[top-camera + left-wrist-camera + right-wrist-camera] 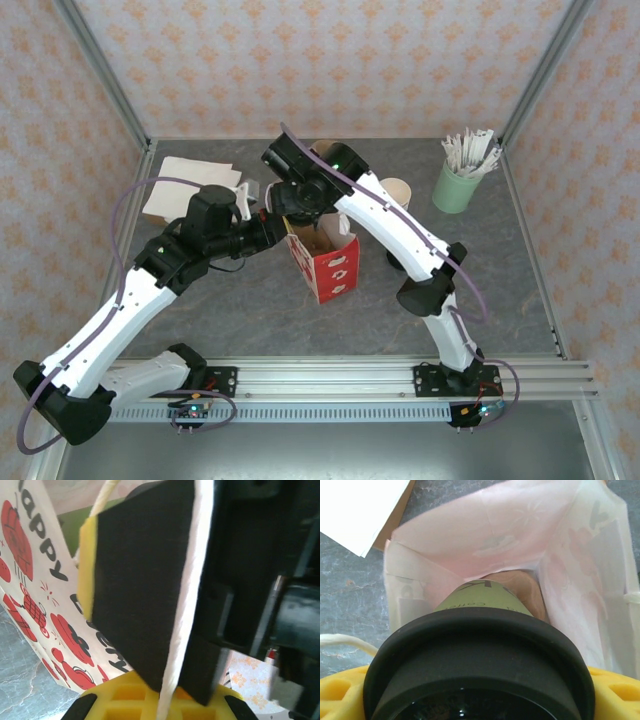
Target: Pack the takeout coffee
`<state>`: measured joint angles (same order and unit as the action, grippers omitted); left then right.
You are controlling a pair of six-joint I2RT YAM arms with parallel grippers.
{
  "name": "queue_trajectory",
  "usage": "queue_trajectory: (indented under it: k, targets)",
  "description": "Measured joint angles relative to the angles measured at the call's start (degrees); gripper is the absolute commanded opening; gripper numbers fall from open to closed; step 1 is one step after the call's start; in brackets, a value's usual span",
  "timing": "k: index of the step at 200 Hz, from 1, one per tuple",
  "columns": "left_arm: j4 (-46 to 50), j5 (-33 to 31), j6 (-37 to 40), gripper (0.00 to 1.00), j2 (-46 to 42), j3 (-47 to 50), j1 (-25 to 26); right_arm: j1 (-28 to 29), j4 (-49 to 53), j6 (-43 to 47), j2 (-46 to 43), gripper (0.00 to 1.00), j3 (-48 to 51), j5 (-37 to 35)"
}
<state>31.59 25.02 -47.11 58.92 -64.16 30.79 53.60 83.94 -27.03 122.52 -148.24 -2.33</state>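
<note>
A takeout coffee, a green paper cup [480,602] with a black lid [480,665], hangs lid-toward-camera over the mouth of the red-and-white paper bag [328,268]. My right gripper [305,200] is shut on it above the bag. Past the cup, something brown [530,587] lies at the bottom of the bag's pale inside [520,530]. My left gripper [272,222] is shut on the bag's white cord handle [187,605], pinched between its yellow pads [140,580], beside the bag's printed side [35,580].
An open-topped cup [398,190] stands right of the bag, partly behind my right arm. A mint cup of white sticks [458,185] stands at the back right. White and brown paper sheets [185,190] lie at the back left.
</note>
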Motion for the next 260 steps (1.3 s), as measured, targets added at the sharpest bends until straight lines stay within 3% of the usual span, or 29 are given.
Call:
queue_trajectory:
  k: [93, 169, 260]
  targets:
    - [2.1, -1.4, 0.0, 0.04, -1.3, 0.0, 0.6, 0.0, -3.4, -4.4, -2.7, 0.67, 13.9, 0.2]
    - [2.0, -3.5, 0.0, 0.04, -2.5, 0.0, 0.6, 0.3, 2.0, -4.2, -5.0, 0.67, 16.8, -3.4]
    - [2.1, -4.4, 0.1, 0.04, -2.5, 0.0, 0.6, -0.5, 1.9, -2.4, -9.5, 0.68, 28.2, 1.6]
